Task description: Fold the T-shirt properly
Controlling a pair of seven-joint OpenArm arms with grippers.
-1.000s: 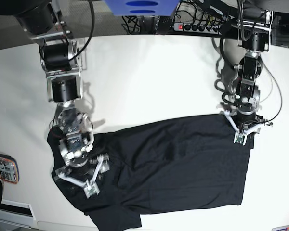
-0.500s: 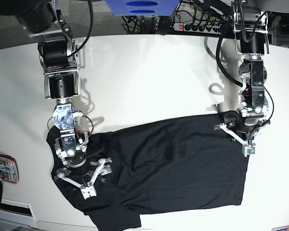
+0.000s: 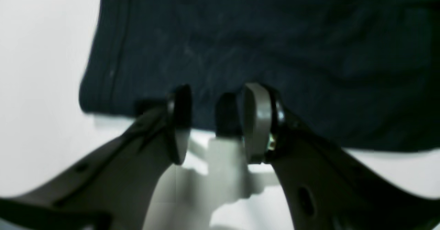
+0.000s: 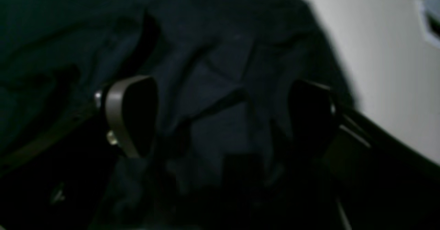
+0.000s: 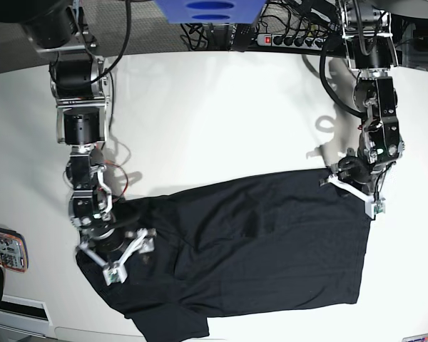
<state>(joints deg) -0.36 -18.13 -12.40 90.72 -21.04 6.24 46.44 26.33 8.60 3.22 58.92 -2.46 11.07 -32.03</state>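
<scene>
The black T-shirt lies spread on the white table, wrinkled at its left end. My left gripper hangs at the shirt's upper right corner. In the left wrist view this gripper is open, its fingertips over the shirt's hem, with nothing held. My right gripper is over the bunched left end of the shirt. In the right wrist view it stands wide open just above the crumpled fabric, with nothing gripped.
An orange-edged device lies at the table's left edge. A power strip and cables sit behind the table. A blue object hangs at the top centre. The table's front edge runs close under the shirt's lower left.
The left arm has turned its gripper at the shirt's upper right corner. The right arm has stayed nearly in place, its gripper turning over the shirt's left end. Both stay open.
</scene>
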